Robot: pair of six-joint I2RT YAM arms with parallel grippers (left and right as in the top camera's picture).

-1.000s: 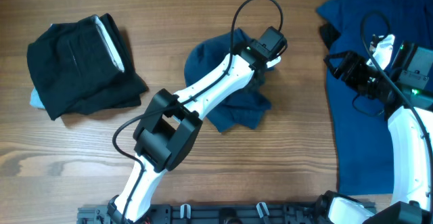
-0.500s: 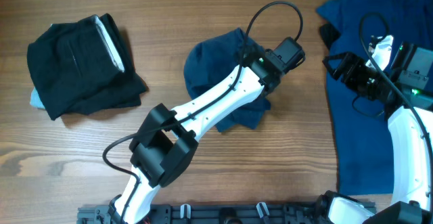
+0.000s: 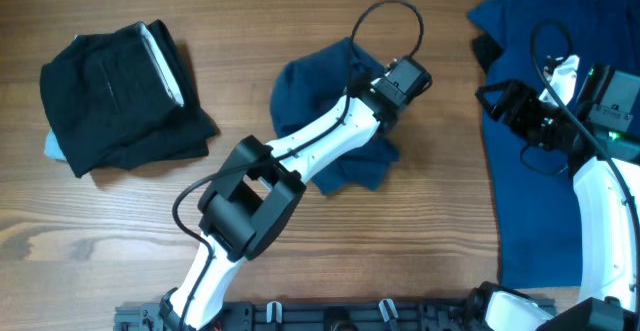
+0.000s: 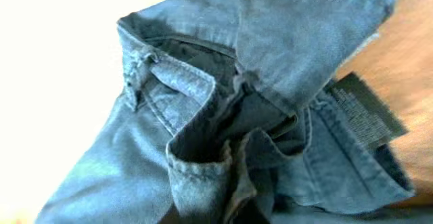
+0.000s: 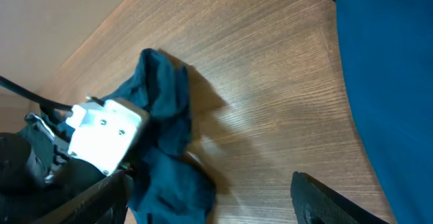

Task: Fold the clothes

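Shut were my left jaws over the heap point(image 3: 300, 91), grip hidden; right jaws gaped. Three garments: heap, black pile point(image 3: 110, 101), shirt point(image 3: 530, 201).

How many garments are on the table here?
3: black folded garment at far left, crumpled navy garment at centre, blue shirt at right. Pale fabric tucked in the black one may be a fourth.

The denim garment point(image 3: 300, 91) in the middle is dark blue (its seams look paler). The folded clothes point(image 3: 110, 101) are black with a white bit. The big cloth point(image 3: 530, 201) is bright blue. The table point(image 3: 100, 241) is brown, streaky wood.
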